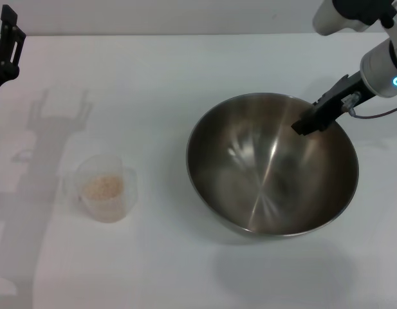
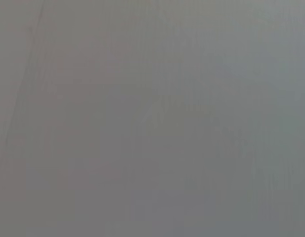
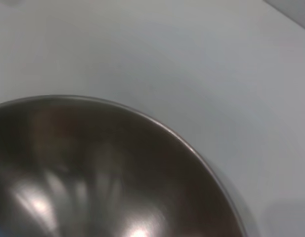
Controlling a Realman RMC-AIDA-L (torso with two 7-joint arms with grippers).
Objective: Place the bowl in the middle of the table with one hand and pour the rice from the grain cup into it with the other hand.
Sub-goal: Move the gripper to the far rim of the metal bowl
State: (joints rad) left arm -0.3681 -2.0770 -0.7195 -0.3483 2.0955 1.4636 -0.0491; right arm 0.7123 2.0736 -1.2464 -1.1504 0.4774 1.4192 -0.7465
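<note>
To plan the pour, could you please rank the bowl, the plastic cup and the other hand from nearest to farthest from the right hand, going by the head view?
1. Bowl: the right hand is at its far right rim.
2. Plastic cup: left of the bowl, rice inside.
3. Left hand: far left edge, raised.

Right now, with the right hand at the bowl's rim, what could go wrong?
1. The right hand meets the bowl only at its far-right rim, so the thin, shiny steel might slip or tip if moved.
2. The bowl sits right of the table's middle; sliding it left could bump the grain cup and spill the rice.
3. The left hand is far from the cup.
</note>
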